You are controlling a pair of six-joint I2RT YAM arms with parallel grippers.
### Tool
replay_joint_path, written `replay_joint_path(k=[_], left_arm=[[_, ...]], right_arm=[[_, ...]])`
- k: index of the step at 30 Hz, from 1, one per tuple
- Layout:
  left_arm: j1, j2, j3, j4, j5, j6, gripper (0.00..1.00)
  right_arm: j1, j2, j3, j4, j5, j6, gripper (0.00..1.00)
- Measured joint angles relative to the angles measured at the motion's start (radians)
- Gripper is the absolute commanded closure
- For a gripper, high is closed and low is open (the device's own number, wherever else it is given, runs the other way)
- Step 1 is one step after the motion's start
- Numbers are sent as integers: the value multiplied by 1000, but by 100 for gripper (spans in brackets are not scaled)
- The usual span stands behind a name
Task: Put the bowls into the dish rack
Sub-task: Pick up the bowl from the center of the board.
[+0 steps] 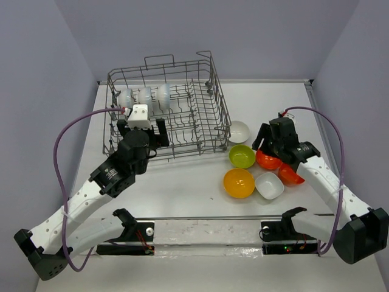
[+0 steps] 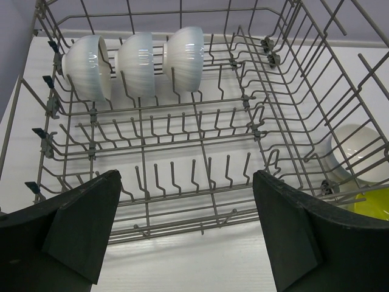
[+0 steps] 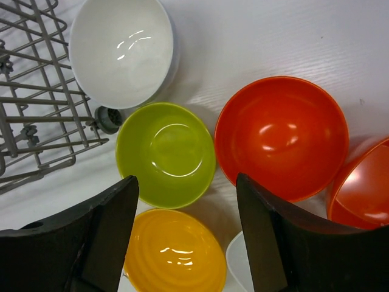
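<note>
The dish rack (image 1: 182,125) stands at the back left, with three white bowls (image 2: 137,64) on edge in its far row. My left gripper (image 1: 143,129) hovers at the rack's near side, open and holding nothing (image 2: 188,225). To the right of the rack, loose on the table, lie a white bowl (image 1: 239,131), a lime green bowl (image 1: 242,156), an orange-yellow bowl (image 1: 238,183), a squarish white bowl (image 1: 269,185) and two red-orange bowls (image 1: 290,174). My right gripper (image 3: 188,231) hangs open above the gap between the lime green bowl (image 3: 165,153) and a red-orange bowl (image 3: 281,137), gripping nothing.
The rack's tall wire wall (image 3: 30,91) stands close to the left of the loose bowls. Purple cables (image 1: 61,146) loop from both arms. Grey walls close in the table on three sides.
</note>
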Motion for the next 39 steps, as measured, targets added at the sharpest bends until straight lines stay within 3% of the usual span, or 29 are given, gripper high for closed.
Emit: replay_joint_path(k=[13, 39], left_arm=[[0, 23, -7, 0, -10, 0, 1], [0, 61, -10, 0, -27, 0, 1]], right_arm=[[0, -66, -113, 17, -38, 14, 35], [0, -47, -163, 55, -147, 9, 42]])
